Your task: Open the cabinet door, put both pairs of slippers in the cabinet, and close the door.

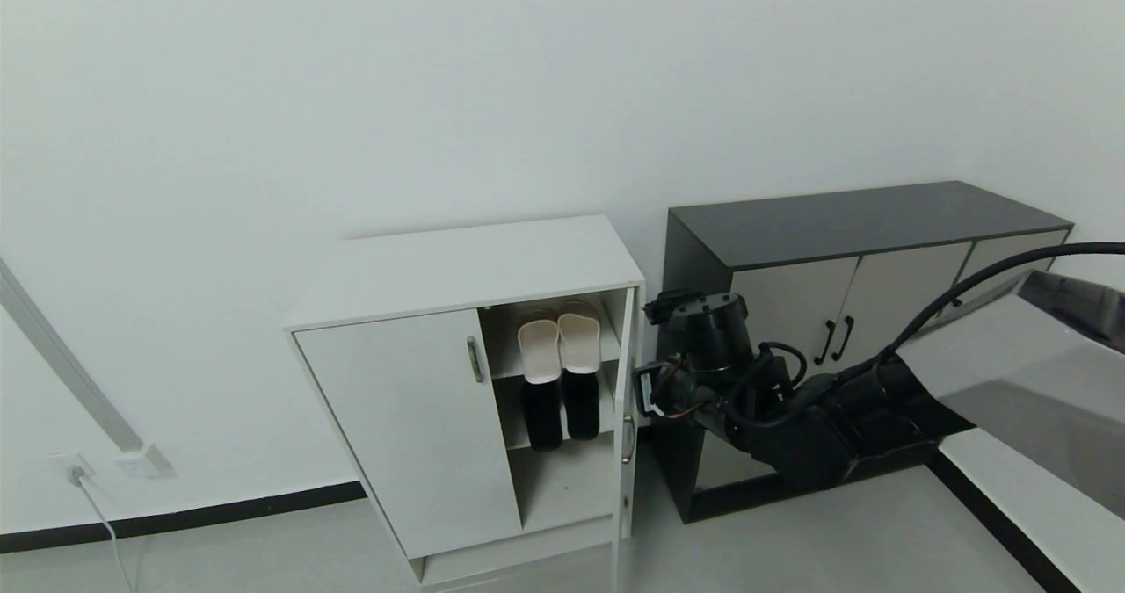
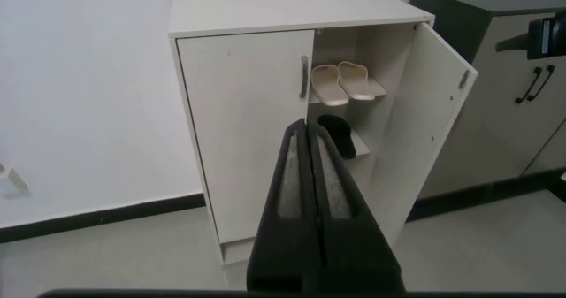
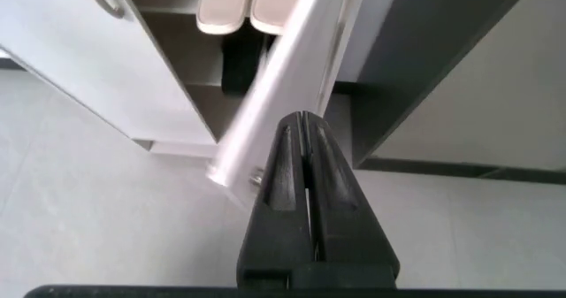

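Note:
The white cabinet (image 1: 466, 263) has its left door (image 1: 413, 426) closed and its right door (image 1: 626, 417) swung wide open. A beige pair of slippers (image 1: 560, 347) lies on the upper shelf, and a black pair (image 1: 561, 410) on the shelf below. My right gripper (image 3: 305, 130) is shut with nothing in it, right at the outer face of the open door (image 3: 274, 95), near its free edge. My left gripper (image 2: 307, 134) is also shut and holds nothing. It hangs well in front of the cabinet, with the beige slippers (image 2: 347, 81) and the open door (image 2: 433, 130) beyond it.
A dark sideboard (image 1: 861, 215) with grey doors stands just right of the cabinet, close behind my right arm. A wall socket with a cable (image 1: 70, 468) is at the far left. Bare floor (image 1: 791, 549) lies in front.

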Tool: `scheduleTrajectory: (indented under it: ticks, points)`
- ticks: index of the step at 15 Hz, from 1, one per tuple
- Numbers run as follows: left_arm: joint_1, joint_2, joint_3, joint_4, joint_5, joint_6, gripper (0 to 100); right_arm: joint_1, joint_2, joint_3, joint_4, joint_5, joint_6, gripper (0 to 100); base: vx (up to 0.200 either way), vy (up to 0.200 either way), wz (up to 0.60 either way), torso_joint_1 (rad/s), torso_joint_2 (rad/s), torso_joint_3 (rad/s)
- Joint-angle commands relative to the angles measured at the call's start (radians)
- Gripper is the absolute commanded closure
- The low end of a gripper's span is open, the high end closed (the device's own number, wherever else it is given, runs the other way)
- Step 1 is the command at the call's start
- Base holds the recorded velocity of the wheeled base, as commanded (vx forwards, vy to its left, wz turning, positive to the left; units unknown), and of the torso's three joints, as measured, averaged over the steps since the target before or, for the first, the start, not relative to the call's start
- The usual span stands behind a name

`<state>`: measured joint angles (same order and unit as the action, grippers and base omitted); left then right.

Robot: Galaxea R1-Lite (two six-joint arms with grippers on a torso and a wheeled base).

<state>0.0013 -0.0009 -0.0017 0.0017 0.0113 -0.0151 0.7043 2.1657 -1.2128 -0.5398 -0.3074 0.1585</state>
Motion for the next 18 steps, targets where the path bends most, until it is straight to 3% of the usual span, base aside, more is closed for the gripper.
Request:
scheduleTrajectory:
  ticks: [1, 7, 11, 18]
  points:
    - [0.0, 0.001, 0.0, 0.0, 0.001, 0.0, 100, 0.0, -0.044, 0.032, -0.002, 0.01, -0.01, 100, 0.0, 0.0, 0.0, 0.0, 0.0, 0.0]
    - [0.0, 0.001, -0.001, 0.0, -0.001, 0.0, 100, -0.002, -0.063, 0.062, -0.012, 0.013, -0.016, 100, 0.0, 0.0, 0.0, 0.0, 0.0, 0.0]
    - [0.0, 0.001, -0.001, 0.0, -0.001, 0.0, 100, -0.008, -0.073, 0.09, -0.016, 0.014, -0.016, 100, 0.0, 0.0, 0.6, 0.0, 0.0, 0.005]
    - [0.0, 0.001, -0.001, 0.0, 0.001, -0.002, 100, -0.032, -0.127, 0.2, -0.095, 0.028, -0.039, 100, 0.0, 0.0, 0.0, 0.0, 0.0, 0.0]
